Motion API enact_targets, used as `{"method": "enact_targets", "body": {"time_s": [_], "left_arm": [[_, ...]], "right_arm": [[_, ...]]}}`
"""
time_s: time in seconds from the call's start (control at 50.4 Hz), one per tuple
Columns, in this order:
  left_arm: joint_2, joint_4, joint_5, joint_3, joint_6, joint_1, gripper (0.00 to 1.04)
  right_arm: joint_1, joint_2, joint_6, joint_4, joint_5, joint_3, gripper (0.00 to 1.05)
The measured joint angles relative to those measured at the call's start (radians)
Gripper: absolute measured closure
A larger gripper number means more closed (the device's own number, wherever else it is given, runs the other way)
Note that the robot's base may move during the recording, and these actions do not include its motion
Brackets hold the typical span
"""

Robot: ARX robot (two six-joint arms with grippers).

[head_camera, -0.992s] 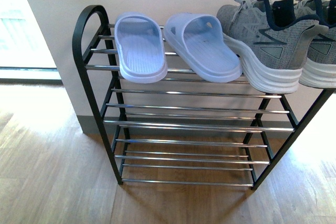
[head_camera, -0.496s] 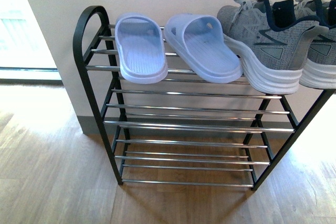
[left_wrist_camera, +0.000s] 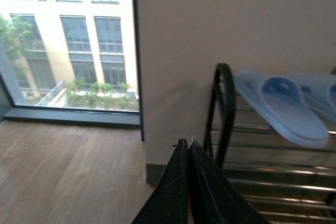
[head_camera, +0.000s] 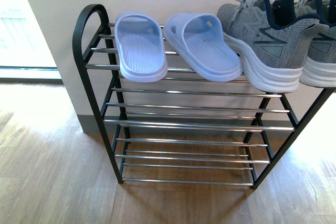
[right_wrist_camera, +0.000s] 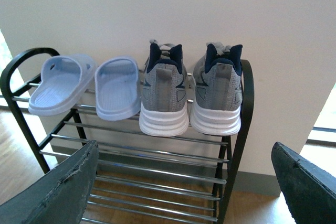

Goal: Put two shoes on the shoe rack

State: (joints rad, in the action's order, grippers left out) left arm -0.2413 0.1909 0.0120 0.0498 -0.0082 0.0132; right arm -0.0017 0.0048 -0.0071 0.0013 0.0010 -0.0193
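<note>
while sneakers (right_wrist_camera: 189, 90) top the rack (right_wrist_camera: 231, 145), right gripper (right_wrist_camera: 184, 182) gapes apart.

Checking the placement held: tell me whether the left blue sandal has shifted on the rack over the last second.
No. The left sandal keeps its spot against the rack's black side loop, heel overhanging the same front bar.

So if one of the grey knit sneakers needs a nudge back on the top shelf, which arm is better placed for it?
Probably the right. Its open gripper faces the two grey knit sneakers on the chrome-barred black shoe rack. The left gripper is shut by the rack's far end, next to the pale blue slide sandals.
</note>
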Motion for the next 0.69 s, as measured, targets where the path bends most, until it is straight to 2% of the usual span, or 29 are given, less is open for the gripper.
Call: {"method": "enact_targets", "body": {"time_s": [0.318, 0.417, 0.695], "left_arm": [[0.067, -0.019, -0.012, -0.036, 0.001, -0.010, 1.04], [0.183, -0.165, -0.012, -0.036, 0.001, -0.010, 1.04], [0.224, -0.191, -0.012, -0.036, 0.001, -0.010, 1.04]], "right_arm": [[0.000, 0.000, 0.001, 0.000, -0.001, 0.000, 0.09], [0.000, 0.000, 0.000, 0.000, 0.000, 0.000, 0.09], [0.000, 0.000, 0.000, 0.000, 0.000, 0.000, 0.09]]}}
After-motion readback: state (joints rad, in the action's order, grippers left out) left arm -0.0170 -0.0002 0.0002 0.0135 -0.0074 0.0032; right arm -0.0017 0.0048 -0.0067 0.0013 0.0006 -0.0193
